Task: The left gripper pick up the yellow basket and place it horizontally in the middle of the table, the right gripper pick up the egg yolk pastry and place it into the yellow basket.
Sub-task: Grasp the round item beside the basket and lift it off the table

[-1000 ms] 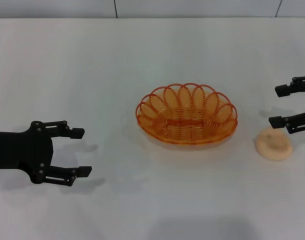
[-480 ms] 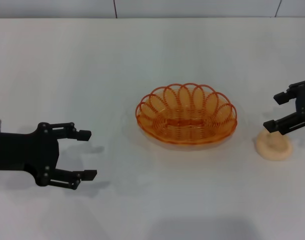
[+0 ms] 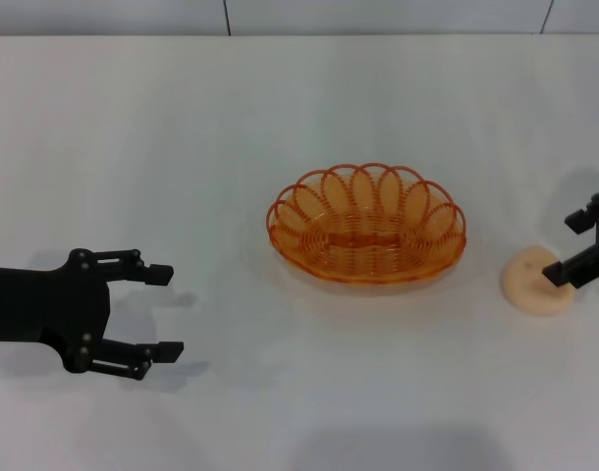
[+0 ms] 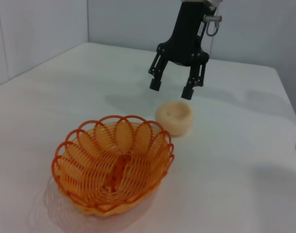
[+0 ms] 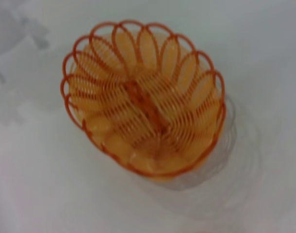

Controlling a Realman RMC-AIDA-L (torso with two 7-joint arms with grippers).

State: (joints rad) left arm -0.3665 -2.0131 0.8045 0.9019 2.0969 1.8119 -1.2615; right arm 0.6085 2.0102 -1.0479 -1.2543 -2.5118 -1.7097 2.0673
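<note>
The yellow basket lies flat with its long side across, in the middle of the white table. It is empty. The egg yolk pastry sits on the table to the right of the basket. My right gripper is open and hovers just over the pastry, at the picture's right edge. The left wrist view shows this right gripper open above the pastry, behind the basket. The right wrist view shows only the basket. My left gripper is open and empty, far left of the basket.
A grey wall runs behind the table's far edge. Bare white tabletop surrounds the basket on all sides.
My right gripper has moved toward the table's right edge and come down over the pastry. My left gripper has drifted slightly toward the table's front. The basket and pastry have not moved.
</note>
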